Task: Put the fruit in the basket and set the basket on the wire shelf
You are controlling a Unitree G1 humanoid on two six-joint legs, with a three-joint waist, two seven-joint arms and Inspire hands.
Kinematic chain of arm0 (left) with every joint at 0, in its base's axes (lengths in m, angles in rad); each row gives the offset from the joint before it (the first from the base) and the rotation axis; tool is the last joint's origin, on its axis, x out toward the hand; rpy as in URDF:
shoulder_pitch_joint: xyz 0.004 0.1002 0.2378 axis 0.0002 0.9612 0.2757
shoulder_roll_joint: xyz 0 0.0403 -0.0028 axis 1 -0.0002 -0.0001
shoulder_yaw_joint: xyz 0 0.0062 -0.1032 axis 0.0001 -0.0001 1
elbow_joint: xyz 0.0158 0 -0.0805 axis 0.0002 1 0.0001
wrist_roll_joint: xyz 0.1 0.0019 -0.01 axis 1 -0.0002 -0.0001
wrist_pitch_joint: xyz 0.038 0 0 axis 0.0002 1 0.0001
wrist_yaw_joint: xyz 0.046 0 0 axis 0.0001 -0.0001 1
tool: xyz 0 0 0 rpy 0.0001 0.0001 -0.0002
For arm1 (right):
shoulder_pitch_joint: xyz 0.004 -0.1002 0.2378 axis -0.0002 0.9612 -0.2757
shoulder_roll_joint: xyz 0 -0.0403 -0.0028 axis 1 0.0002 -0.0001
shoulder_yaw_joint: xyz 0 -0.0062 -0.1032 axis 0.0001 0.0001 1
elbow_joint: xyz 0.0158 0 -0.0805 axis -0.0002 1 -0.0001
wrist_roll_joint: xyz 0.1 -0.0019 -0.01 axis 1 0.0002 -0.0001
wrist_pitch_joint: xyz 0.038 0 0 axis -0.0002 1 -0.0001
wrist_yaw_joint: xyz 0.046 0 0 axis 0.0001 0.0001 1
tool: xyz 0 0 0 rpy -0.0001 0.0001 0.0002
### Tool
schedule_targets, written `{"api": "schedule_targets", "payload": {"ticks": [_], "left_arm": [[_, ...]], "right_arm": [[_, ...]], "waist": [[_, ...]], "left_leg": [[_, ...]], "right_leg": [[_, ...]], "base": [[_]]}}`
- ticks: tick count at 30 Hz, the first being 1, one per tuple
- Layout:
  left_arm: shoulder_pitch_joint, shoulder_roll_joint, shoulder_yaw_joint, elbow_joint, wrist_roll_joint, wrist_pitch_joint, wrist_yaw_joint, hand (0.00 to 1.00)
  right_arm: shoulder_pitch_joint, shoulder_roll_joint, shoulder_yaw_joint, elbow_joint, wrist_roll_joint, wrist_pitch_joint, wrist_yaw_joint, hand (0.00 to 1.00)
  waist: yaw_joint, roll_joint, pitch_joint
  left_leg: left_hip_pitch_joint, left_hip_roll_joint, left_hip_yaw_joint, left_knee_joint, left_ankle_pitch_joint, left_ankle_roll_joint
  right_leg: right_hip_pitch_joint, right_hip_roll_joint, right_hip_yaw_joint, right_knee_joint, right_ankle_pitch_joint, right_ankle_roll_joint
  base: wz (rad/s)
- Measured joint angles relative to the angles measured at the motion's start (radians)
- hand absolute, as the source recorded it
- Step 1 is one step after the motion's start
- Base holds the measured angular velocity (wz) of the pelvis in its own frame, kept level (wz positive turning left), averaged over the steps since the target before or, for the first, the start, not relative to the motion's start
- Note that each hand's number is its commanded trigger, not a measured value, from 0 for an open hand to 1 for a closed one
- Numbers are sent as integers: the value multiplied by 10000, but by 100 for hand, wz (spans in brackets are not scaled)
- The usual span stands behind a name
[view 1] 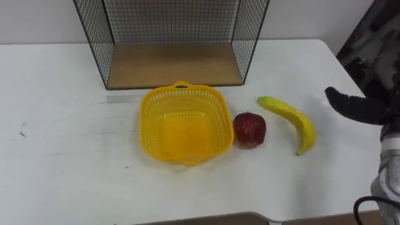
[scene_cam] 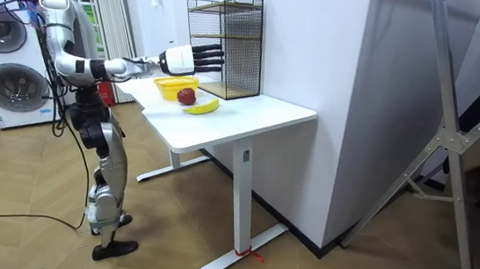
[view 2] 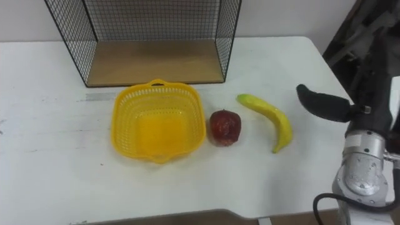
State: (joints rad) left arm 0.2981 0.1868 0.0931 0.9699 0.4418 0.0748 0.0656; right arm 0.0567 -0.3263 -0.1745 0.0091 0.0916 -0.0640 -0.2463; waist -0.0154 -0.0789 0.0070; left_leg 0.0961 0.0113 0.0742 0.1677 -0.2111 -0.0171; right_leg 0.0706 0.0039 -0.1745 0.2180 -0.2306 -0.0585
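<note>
An empty yellow plastic basket [view 1: 183,122] sits on the white table [view 1: 56,162], just in front of the black wire shelf [view 1: 172,37]. A red apple [view 1: 249,129] lies touching the basket's right side. Further right lies a yellow banana [view 1: 291,120] with a green tip. My right hand [view 1: 355,107] hovers to the right of the banana, above the table's right part, fingers straight and pointing forward, holding nothing. In the room view the right hand [scene_cam: 199,58] reaches out over the table above the fruit [scene_cam: 199,102].
The wire shelf has a wooden bottom board [view 1: 175,64] level with the table and mesh walls at both sides. The table's right edge [view 1: 340,65] runs close behind my hand. In the room view washing machines [scene_cam: 8,68] stand behind me.
</note>
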Motion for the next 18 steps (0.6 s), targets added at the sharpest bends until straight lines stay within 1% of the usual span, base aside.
{"api": "schedule_targets", "payload": {"ticks": [3, 4, 8, 10, 17, 18], "left_arm": [[-3, 0, -9, 16, 1, -37, -134, 0], [1, 0, -8, 23, 0, -37, -169, 0], [-3, 0, -10, 27, 0, -47, -271, 0], [-6, -1, -8, 190, 0, -152, -293, 0], [45, -1, -37, 433, 11, -116, -389, 0], [44, 21, -151, 436, 10, -115, -388, 0]], "right_arm": [[-1, 0, 89, 1, -218, -3, 225, 0], [-1, -3, 122, 1, -223, -3, 308, 0], [-1, -4, 288, 2, -227, -3, 584, 0], [-1, -5, 350, 3, -231, -3, 902, 0], [-1, -43, 404, 0, -343, -3, 1725, 0], [-2, -49, 458, 0, -426, -3, 1796, 0]], "waist": [[33, 21, 1], [125, 40, 1], [196, 98, -22], [208, 112, -24], [240, 37, -18], [254, 10, -17]], "left_leg": [[4, 0, -58, 0, 0, 0], [10, 1, -61, 1, 0, 0], [17, 8, -68, 4, 0, 0], [27, 10, -71, 11, 1, 1], [31, 3, -71, 24, 3, 5], [31, 2, -68, 23, 3, 5]], "right_leg": [[26, -6, -54, 0, 3, 0], [28, -5, -53, 0, 4, -1], [32, -6, -71, 6, 15, -13], [6, -4, -65, 11, 18, -19], [-2, -6, -48, -14, 18, -20], [4, -6, -48, -14, 18, -20]], "base": [[3], [0], [0], [0], [0], [0]]}}
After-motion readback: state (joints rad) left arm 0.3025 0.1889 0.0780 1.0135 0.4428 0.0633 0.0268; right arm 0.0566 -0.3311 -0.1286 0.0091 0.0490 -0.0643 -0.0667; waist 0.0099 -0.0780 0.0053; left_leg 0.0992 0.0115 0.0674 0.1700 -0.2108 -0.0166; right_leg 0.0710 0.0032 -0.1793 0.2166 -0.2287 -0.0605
